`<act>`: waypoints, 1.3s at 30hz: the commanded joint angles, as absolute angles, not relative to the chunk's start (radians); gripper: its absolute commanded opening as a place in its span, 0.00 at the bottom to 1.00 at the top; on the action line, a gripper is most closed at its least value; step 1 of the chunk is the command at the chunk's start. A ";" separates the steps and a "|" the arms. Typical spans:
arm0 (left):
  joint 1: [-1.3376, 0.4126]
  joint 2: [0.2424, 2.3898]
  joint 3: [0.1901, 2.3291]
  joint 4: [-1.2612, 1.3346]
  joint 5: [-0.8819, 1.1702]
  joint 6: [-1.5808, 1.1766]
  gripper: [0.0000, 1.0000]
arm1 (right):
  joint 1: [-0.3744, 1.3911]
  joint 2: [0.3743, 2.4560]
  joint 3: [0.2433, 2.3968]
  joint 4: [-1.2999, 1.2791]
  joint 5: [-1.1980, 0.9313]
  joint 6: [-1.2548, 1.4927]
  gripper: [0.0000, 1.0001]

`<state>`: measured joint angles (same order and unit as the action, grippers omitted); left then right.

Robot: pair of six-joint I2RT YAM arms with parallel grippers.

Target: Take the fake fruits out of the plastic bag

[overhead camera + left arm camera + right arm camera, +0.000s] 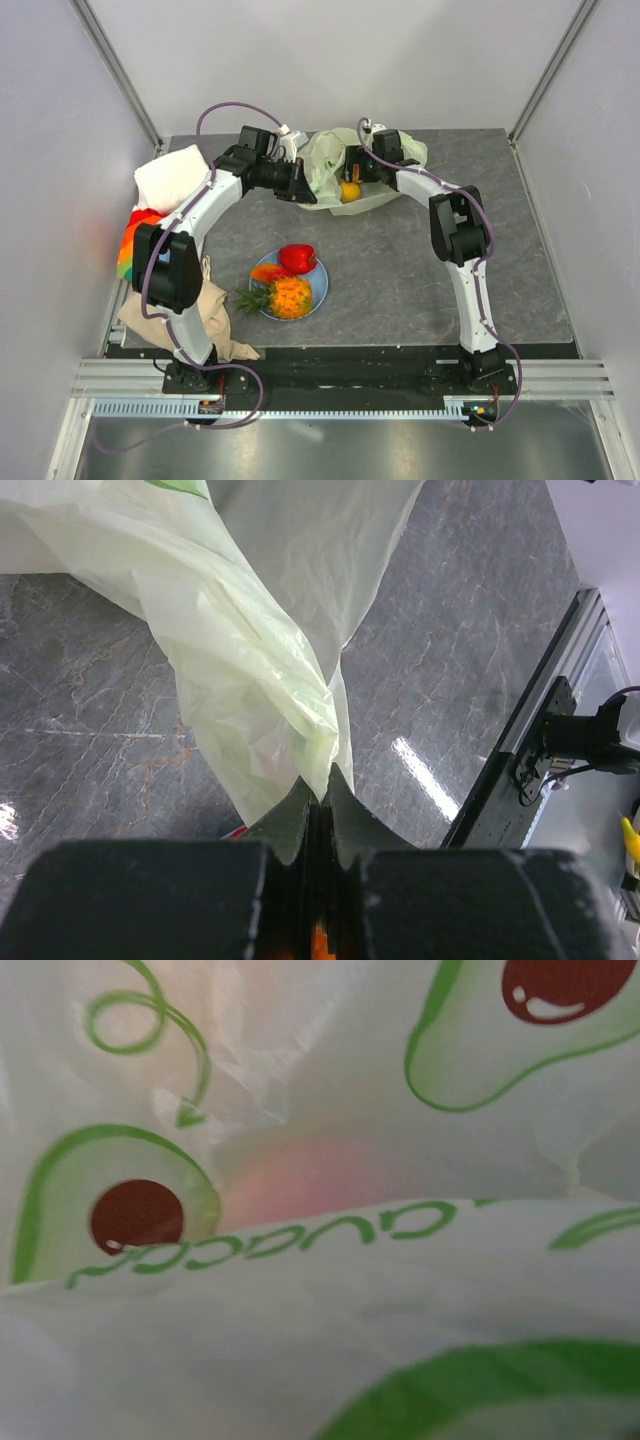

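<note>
bag: the plastic bag (372, 158) lay crumpled by the far edge of the table (400, 270), long side running along that edge. Thin see-through pale green film with avocado prints.
fruits: yellow round one (350, 191) sat at the bag's mouth. The pineapple (285, 297), with its crown toward the left edge, the red pepper (297, 257) and the peach piece (268, 272) were on the blue plate (320, 285). All glossy plastic.
left claw (322, 792): pinched tight on a bag fold
right claw (352, 175): stuck in the bag, couldn't tell how wide

The plastic bag (250, 650) is a translucent pale yellow-green. It is printed with green-outlined avocado halves (120, 1210) with dark red pits, and with green lettering. A pinkish blush shows through the film. The round fruit (350, 190) at the bag is yellow-orange. The tabletop (400, 260) is dark grey with pale marble veins. The plate (320, 290) is light blue. The pineapple (290, 297) is orange with a green crown, the pepper (297, 257) glossy red, and the peach (268, 272) orange-red. There is a white cloth (172, 180) and a beige cloth (210, 315).
</note>
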<state>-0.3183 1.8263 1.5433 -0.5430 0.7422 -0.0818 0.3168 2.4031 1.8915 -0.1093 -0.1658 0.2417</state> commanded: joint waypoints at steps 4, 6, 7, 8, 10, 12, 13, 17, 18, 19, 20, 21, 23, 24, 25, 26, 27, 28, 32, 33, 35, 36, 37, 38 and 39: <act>-0.319 1.824 1.560 -0.526 0.724 -0.081 0.02 | 0.310 2.411 1.902 -0.058 -0.156 0.239 0.82; -0.319 1.824 1.559 -0.526 0.723 -0.081 0.02 | 0.307 2.387 1.896 -0.048 -0.184 0.230 0.74; -0.319 1.825 1.557 -0.526 0.719 -0.081 0.02 | 0.302 2.366 1.891 -0.046 -0.195 0.229 0.72; -0.319 1.825 1.559 -0.526 0.718 -0.081 0.02 | 0.298 2.355 1.885 -0.043 -0.212 0.224 0.66; -0.319 1.827 1.562 -0.525 0.710 -0.084 0.01 | 0.284 2.312 1.879 -0.044 -0.259 0.222 0.59; -0.319 1.828 1.568 -0.523 0.704 -0.086 0.02 | 0.275 2.274 1.853 -0.043 -0.297 0.204 0.55; -0.319 1.832 1.572 -0.522 0.698 -0.083 0.02 | 0.265 2.229 1.839 -0.041 -0.310 0.199 0.54; -0.319 1.845 1.603 -0.520 0.692 -0.083 0.01 | 0.249 2.102 1.720 -0.041 -0.385 0.183 0.53; -0.319 1.848 1.609 -0.520 0.692 -0.083 0.02 | 0.244 2.074 1.697 -0.046 -0.408 0.176 0.53; -0.318 1.855 1.617 -0.517 0.690 -0.084 0.02 | 0.245 2.019 1.669 -0.046 -0.455 0.160 0.53; -0.319 1.861 1.627 -0.517 0.690 -0.084 0.01 | 0.245 1.991 1.616 -0.046 -0.478 0.156 0.53; -0.319 1.867 1.632 -0.514 0.689 -0.086 0.02 | 0.247 1.944 1.591 -0.046 -0.497 0.153 0.54; -0.319 1.876 1.646 -0.511 0.689 -0.090 0.01 | 0.250 1.905 1.530 -0.078 -0.555 0.146 0.53; -0.319 1.879 1.652 -0.509 0.687 -0.091 0.02 | 0.250 1.869 1.510 -0.095 -0.572 0.135 0.53; -0.319 1.881 1.658 -0.509 0.687 -0.091 0.02 | 0.250 1.852 1.461 -0.107 -0.630 0.111 0.54; -0.319 1.884 1.670 -0.508 0.686 -0.091 0.02 | 0.250 1.833 1.439 -0.121 -0.667 0.085 0.54; -0.319 1.890 1.678 -0.508 0.686 -0.087 0.02 | 0.255 1.791 1.418 -0.138 -0.681 0.056 0.54; -0.319 1.893 1.684 -0.508 0.687 -0.087 0.02 | 0.255 1.764 1.358 -0.143 -0.698 0.026 0.54; -0.319 1.902 1.703 -0.502 0.686 -0.086 0.01 | 0.291 1.678 1.261 -0.231 -0.837 -0.249 0.56; -0.319 1.902 1.704 -0.502 0.687 -0.086 0.02 | 0.320 1.668 1.250 -0.262 -0.850 -0.303 0.56; -0.319 1.898 1.703 -0.502 0.687 -0.086 0.02 | 0.356 1.660 1.217 -0.351 -0.847 -0.385 0.55; -0.319 1.894 1.703 -0.503 0.687 -0.086 0.02 | 0.391 1.649 1.201 -0.368 -0.856 -0.461 0.55; -0.316 1.887 1.703 -0.503 0.686 -0.084 0.02 | 0.411 1.646 1.186 -0.421 -0.859 -0.503 0.55; -0.314 1.882 1.701 -0.505 0.687 -0.081 0.01 | 0.432 1.646 1.183 -0.451 -0.853 -0.550 0.56; -0.313 1.878 1.703 -0.506 0.678 -0.081 0.02 | 0.474 1.657 1.187 -0.486 -0.842 -0.621 0.56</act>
